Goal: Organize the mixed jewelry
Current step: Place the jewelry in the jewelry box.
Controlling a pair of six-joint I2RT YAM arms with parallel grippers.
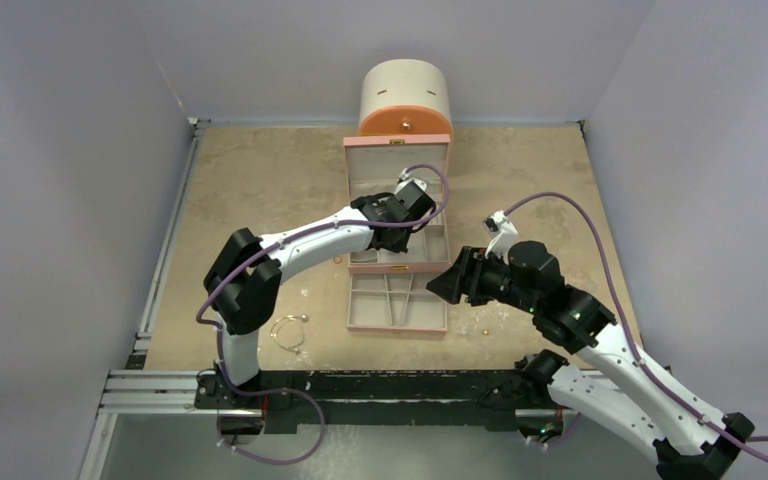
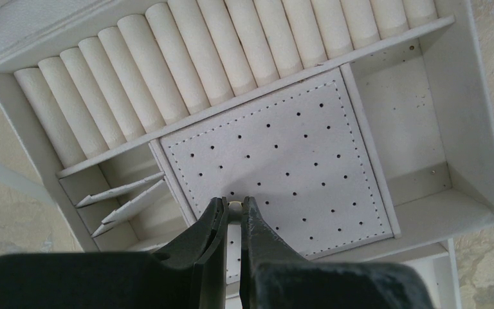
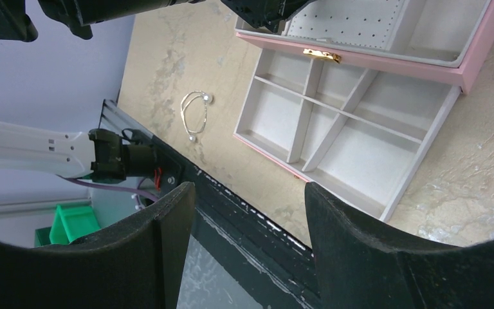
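Tiny gold stud (image 2: 234, 205) pinched in left fingers (image 2: 213, 222) over white perforated pad (image 2: 296, 167); right fingers (image 3: 167, 222) released (thin silvery wire bangle (image 3: 194, 114) on beige tabletop (image 3: 167, 58)).

Robotics laboratory cell: plain lavender panels (image 1: 60, 150) enclose the table (image 1: 260, 180) on three sides, an aluminium rail (image 1: 150, 388) along its near edge.

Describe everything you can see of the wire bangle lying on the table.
The bangle is a thin, silvery wire loop carrying two small pale beads, set apart from each other along the wire. It lies flat on the tan table, near the front edge, to the left of the jewelry box's pulled-out tray and clear of it. Only the table touches it.
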